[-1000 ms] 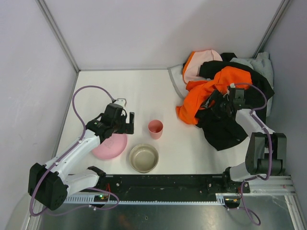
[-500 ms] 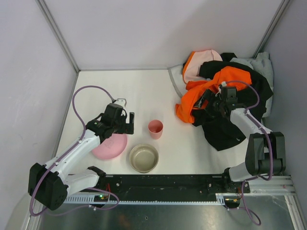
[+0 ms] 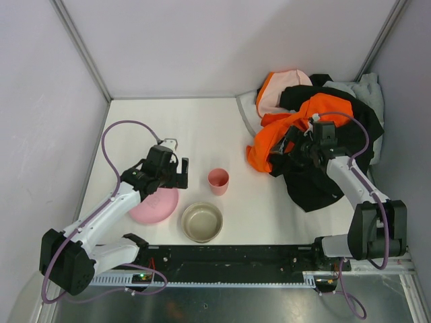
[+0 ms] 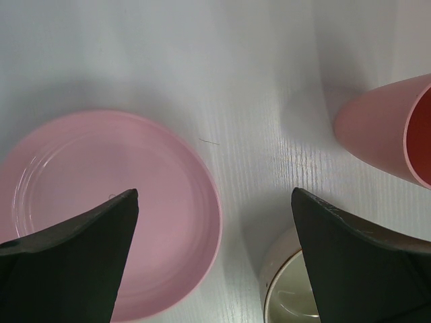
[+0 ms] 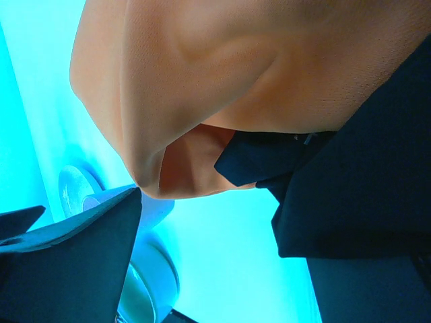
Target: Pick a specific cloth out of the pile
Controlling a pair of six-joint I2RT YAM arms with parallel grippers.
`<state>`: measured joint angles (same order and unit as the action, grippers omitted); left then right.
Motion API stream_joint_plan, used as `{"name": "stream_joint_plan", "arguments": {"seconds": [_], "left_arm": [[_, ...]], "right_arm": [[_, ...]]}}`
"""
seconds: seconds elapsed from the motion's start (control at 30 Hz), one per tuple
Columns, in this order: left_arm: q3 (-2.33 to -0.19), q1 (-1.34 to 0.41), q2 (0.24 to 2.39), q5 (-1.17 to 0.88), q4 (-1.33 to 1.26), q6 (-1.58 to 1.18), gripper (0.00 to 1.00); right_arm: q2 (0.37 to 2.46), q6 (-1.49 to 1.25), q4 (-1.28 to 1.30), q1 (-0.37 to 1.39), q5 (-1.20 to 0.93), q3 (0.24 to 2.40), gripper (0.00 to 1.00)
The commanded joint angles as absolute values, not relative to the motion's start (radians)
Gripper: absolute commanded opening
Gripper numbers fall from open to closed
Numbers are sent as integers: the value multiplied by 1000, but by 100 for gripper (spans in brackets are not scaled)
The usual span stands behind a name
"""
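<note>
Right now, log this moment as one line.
left end effector: open, above pink plate edge | right end effector: open, at pile | held: nothing | stage: pick not yet made

White tabletop, pale grey walls; soft even light

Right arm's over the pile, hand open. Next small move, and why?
Probably lower the right hand onto the black fold beside the orange garment and close. The hand is open and empty above the pile, and its wrist view shows black fabric just ahead. No stripe is visible, so it may be the wrong black piece.
</note>
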<state>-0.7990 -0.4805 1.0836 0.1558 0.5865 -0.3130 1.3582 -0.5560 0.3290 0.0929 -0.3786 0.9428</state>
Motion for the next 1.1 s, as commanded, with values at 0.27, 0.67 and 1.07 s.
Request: {"name": "stream_joint_plan", "arguments": {"seconds": [0.27,0.67,1.07], "left_arm": [[-842,-489,1083,169,578,-299,100],[-843,-490,1090,166,578,-298,99],[-843,-491,1090,164,577,-297,100]], "right_arm": [[1395,-563,216,127,-453,960,99],[1579,-630,144,175,-479,1028,94],[1654,-598,174,181,-521,1141,3]]}}
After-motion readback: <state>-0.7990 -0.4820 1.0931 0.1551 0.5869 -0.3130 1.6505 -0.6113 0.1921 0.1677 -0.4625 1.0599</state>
